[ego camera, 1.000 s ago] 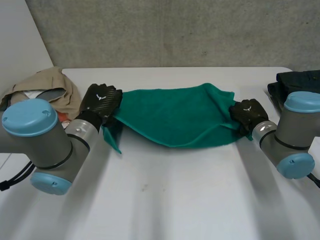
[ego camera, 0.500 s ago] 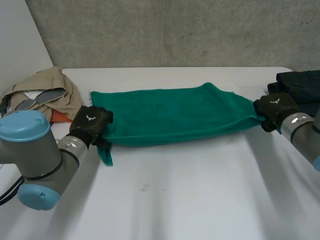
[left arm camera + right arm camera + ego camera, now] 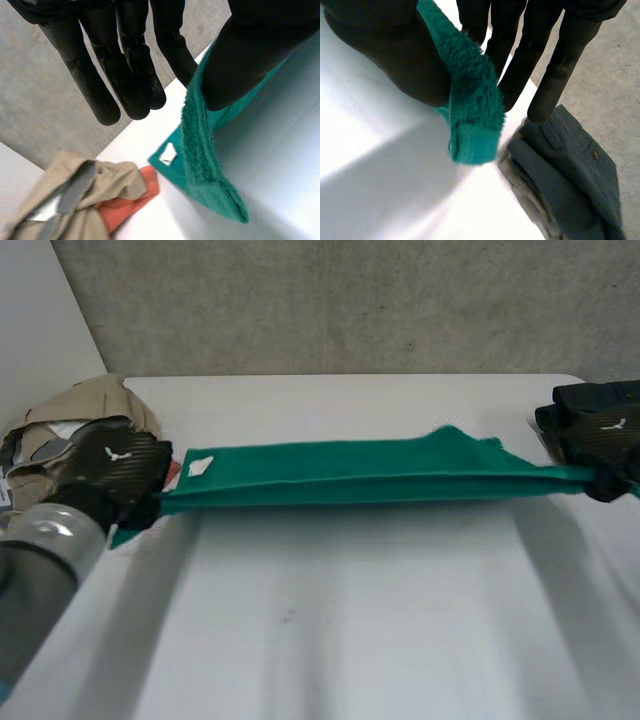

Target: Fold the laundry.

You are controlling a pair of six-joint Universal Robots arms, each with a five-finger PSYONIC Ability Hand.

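1. Green towel [image 3: 350,475]: held by one long edge and stretched taut over the white table [image 3: 350,630]. I judge this spreads it out for folding.
2. Left hand [image 3: 110,465]: thumb pinches 1 towel end against straight fingers, near the beige clothes pile [image 3: 80,410].
3. Right hand [image 3: 600,435]: pinches the opposite end likewise, beside a dark garment [image 3: 570,170].
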